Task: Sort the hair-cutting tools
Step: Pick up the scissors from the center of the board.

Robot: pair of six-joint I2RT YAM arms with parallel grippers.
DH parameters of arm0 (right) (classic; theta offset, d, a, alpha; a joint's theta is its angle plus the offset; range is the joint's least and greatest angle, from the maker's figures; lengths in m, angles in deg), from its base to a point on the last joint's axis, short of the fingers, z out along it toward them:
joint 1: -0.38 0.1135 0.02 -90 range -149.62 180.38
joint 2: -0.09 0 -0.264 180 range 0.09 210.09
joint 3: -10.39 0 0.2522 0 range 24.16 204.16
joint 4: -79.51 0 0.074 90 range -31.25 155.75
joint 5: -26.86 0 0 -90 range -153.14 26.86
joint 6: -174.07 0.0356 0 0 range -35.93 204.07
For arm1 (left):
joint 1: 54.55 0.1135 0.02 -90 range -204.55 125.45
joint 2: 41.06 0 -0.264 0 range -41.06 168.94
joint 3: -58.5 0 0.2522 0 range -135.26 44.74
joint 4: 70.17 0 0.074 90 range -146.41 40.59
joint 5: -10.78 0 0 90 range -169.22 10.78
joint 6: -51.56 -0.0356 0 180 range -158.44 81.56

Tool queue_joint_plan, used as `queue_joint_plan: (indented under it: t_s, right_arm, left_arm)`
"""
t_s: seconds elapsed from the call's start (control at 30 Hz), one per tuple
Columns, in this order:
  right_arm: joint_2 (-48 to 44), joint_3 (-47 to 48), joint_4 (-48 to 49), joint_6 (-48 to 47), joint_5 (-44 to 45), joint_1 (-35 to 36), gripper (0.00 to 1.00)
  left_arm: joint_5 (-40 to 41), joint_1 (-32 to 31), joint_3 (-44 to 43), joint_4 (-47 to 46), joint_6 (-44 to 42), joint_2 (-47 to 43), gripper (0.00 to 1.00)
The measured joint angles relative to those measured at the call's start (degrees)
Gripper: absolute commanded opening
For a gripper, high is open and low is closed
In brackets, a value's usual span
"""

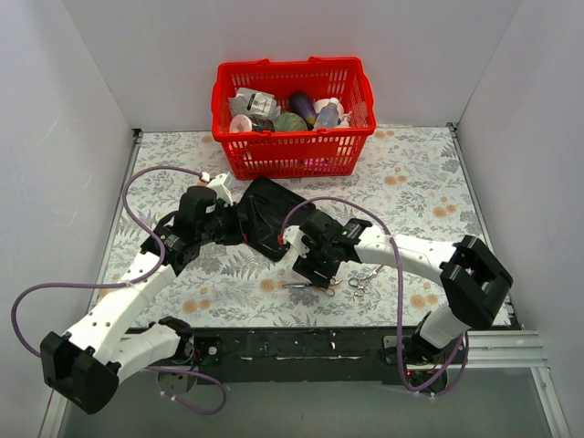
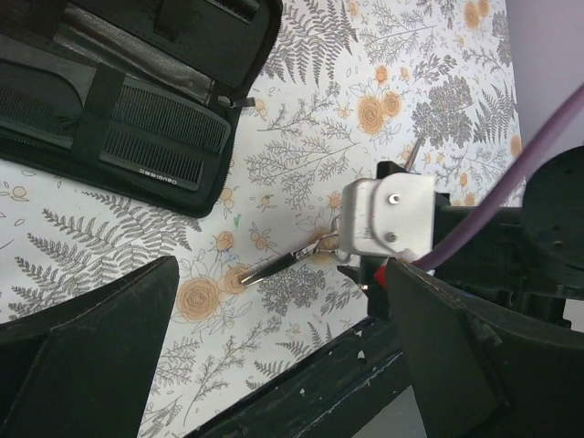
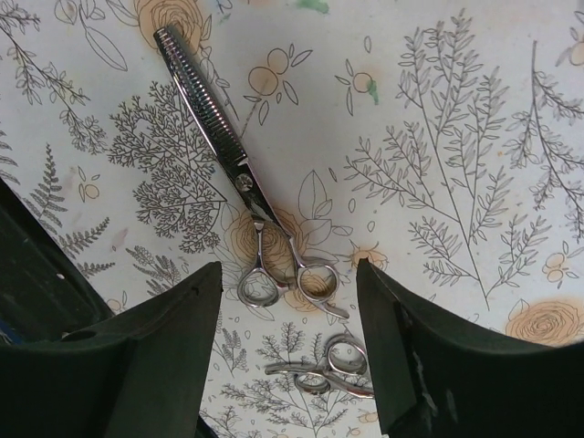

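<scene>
Hovering over scissors [image 3: 239, 178] lying flat on desk [image 3: 456, 91] — right pincer [image 3: 287, 269] spread, empty, jaws straddling finger rings, likely lining up pickup. Second pair [image 3: 324, 370] just beside. Left pincer [image 2: 283, 274] wide, empty, near open case [image 2: 182, 36] — comb [image 2: 151, 164] strapped inside.

Slim silver scissors [image 3: 242, 181], closed, lying flat

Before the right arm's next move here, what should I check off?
1. Jaws of the right gripper open, empty: ok.
2. Rings of the slim silver toothed-blade scissors between them: ok.
3. The second silver scissors apart from the first: ok.
4. The flat black folding case lying open: ok.
5. The left gripper open, empty: ok.
6. Height of right gripper above the floral table: cannot tell.
</scene>
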Motion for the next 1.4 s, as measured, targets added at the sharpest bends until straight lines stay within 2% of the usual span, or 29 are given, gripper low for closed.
queue_joint_plan:
  t_s: [0.33, 0.93, 1.07, 1.17, 1.4]
  right_arm:
    - [3.30, 0.04, -0.02, -3.02, 1.79, 2.19, 0.67]
    - [5.66, -3.37, 1.66, -2.82, 3.82, 6.60, 0.64]
    - [5.66, -3.39, 1.73, -2.49, 4.04, 6.86, 0.59]
    - [5.66, -3.39, 1.77, -2.23, 4.44, 7.06, 0.51]
    - [5.66, -3.65, 3.21, -1.25, 5.31, 7.39, 0.40]
  left_arm:
    - [0.24, 0.00, 0.00, 3.93, -0.79, -4.28, 0.98]
    - [0.20, 0.02, 0.00, 4.04, -0.79, -4.20, 0.98]
    - [0.20, 0.02, -0.02, 4.02, -0.81, -3.69, 0.98]
    - [0.20, 0.02, -0.02, 4.02, -0.83, -3.43, 0.98]
    - [0.20, 0.00, -0.02, 4.02, -0.83, -3.32, 0.98]
